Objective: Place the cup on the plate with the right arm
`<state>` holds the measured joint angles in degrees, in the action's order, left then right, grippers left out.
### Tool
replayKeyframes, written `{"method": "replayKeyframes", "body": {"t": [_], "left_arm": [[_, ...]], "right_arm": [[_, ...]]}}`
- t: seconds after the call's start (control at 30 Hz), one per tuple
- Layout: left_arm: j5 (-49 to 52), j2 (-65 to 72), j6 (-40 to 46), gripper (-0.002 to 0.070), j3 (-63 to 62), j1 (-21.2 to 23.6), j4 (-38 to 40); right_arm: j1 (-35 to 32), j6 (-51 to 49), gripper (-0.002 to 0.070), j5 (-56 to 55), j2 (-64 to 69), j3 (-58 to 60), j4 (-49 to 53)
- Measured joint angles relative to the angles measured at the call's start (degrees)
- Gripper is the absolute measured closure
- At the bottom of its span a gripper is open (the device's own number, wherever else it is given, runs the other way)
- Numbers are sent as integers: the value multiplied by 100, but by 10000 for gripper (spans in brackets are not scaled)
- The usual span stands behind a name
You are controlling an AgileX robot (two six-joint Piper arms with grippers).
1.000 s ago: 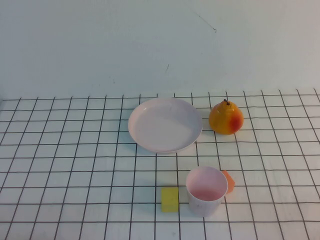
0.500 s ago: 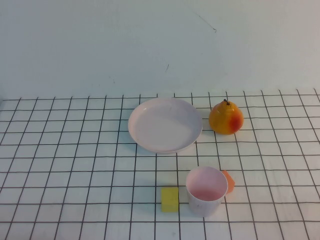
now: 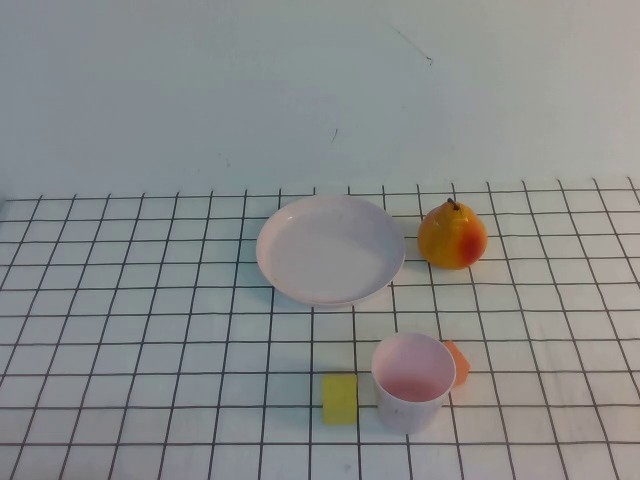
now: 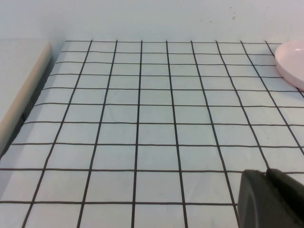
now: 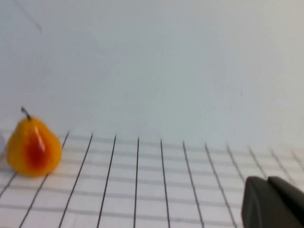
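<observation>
1. Progress: nothing done. The cup (image 3: 413, 381) stands upright on the gridded table (image 3: 150, 330), near its front edge and well apart from the plate (image 3: 330, 249). The approach, grasp, carry and set-down all remain, in my judgement.
2. My right gripper (image 5: 274, 203): absent from the high view; only a dark corner of it shows in its own wrist camera, high over the table's right side. Whether it is released or clenched I cannot tell. It holds nothing that I can see.
3. My left gripper (image 4: 270, 198): likewise a dark corner in its wrist camera, above the table's left part, state not discernible.
4. Cup, contents: none visible; pale pink interior.
5. Plate, contents: none; it lies flat toward the back, centre.
6. Other items: pear (image 3: 452, 236), just right of the plate; yellow block (image 3: 339, 398), just left of the cup; orange piece (image 3: 457, 362), touching or nearly touching the cup's right side, partly hidden behind it.
</observation>
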<state>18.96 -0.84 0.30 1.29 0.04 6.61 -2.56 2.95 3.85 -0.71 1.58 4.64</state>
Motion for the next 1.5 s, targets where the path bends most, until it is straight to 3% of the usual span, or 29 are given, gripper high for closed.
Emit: {"method": "replayKeyframes", "body": {"t": [0.23,0.77,0.9,1.17,1.33,1.5], "left_arm": [[0,0,0,677,0,0,0],[0,0,0,677,0,0,0],[0,0,0,677,0,0,0],[0,0,0,677,0,0,0],[0,0,0,677,0,0,0],[0,0,0,677,0,0,0]], "right_arm": [[0,694,678,-1422,0,0,0],[0,377,678,-3196,0,-19,-77],[0,367,678,-2281,0,-737,116],[0,367,678,727,822,-3213,341],[0,553,678,2465,1942,-4378,-159],[0,1583,678,3998,3050,-5246,-1194]]}}
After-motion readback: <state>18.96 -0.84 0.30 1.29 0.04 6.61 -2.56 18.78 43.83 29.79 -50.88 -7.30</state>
